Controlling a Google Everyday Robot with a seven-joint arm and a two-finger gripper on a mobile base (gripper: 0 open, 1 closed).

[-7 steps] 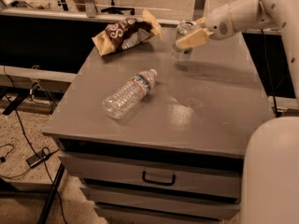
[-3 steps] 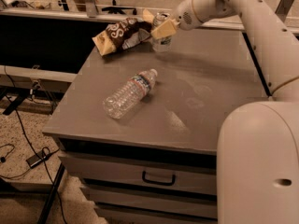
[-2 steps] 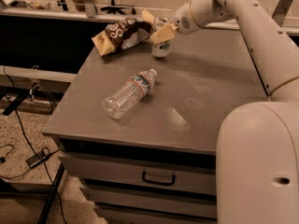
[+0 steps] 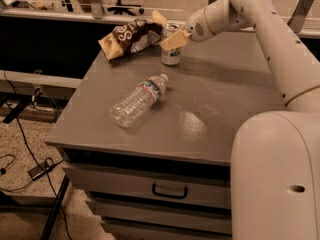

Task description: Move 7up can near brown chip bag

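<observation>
The 7up can (image 4: 171, 53) stands upright on the grey table top (image 4: 225, 99) at the back, just right of the brown chip bag (image 4: 131, 35), which lies crumpled at the back left corner with its tan edge close to the can's top. My gripper (image 4: 174, 38) reaches in from the right and is opening around the can's upper part; one tan finger pad (image 4: 176, 40) lies across the front of the can. The other finger is hidden behind the can.
A clear plastic water bottle (image 4: 139, 100) lies on its side in the middle left of the table. My white arm (image 4: 260, 29) spans the back right. The table has drawers (image 4: 169, 190) in front. Cables (image 4: 30, 159) lie on the floor at the left.
The gripper carried the can from the right back of the table leftwards to the chip bag and lowered it onto the table top beside the bag.
</observation>
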